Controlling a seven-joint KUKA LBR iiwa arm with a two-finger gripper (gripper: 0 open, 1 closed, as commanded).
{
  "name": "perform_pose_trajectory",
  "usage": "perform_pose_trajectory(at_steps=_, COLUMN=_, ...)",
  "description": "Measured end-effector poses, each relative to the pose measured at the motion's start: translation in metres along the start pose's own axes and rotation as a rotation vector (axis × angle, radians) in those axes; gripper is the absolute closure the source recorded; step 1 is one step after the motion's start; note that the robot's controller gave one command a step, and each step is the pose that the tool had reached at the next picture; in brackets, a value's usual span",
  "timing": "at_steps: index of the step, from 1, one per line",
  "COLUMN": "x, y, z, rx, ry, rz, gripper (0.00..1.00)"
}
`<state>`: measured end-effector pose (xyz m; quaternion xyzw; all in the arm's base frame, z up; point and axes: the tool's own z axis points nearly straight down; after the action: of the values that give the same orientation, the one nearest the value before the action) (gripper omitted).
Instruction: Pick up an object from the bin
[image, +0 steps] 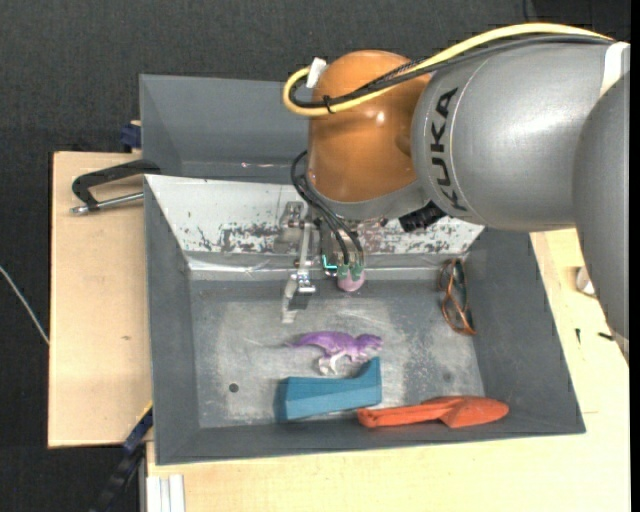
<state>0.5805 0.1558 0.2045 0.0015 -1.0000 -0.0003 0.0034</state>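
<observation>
The grey bin (170, 330) holds only a few things, most of them close together towards the front, so this step is mostly a matter of choosing one and coming down on it squarely. The arm (520, 120) reaches in from the right with its orange cover (355, 130) over the wrist. The hand (324, 282) hangs near the back wall above bare floor, released, its two fingers apart with nothing between them. The biggest thing is a blue block (328, 395) lying near the front wall. An orange-red, handle-like piece (435, 412) lies just beside it, stretched along that wall. Both sit close under the wall, which I judge would crowd the fingers. A purple toy dinosaur (340, 347) lies in the open middle, nearest the hand and just in front of it, and looks the likeliest pick. To take it well, the hand should move forward until it is centred over the body, set its fingers across the narrow width and not along tail and head, and drop low before closing, since the toy lies flat. A brownish looped thing (458, 295) leans against the right wall, out of the way. A small pinkish knob (350, 283) shows at one fingertip; whether it is loose or part of the hand I cannot tell.
</observation>
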Motion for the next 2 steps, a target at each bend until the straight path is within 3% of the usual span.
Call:
perform_pose_trajectory(at_steps=1, x=-0.002, y=-0.001, z=-0.005, rx=-0.001, ry=-0.008, rz=0.002, gripper=0.0)
perform_pose_trajectory(at_steps=2, x=0.015, y=-0.012, z=0.015, rx=-0.003, ry=-0.017, rz=-0.115, gripper=0.0)
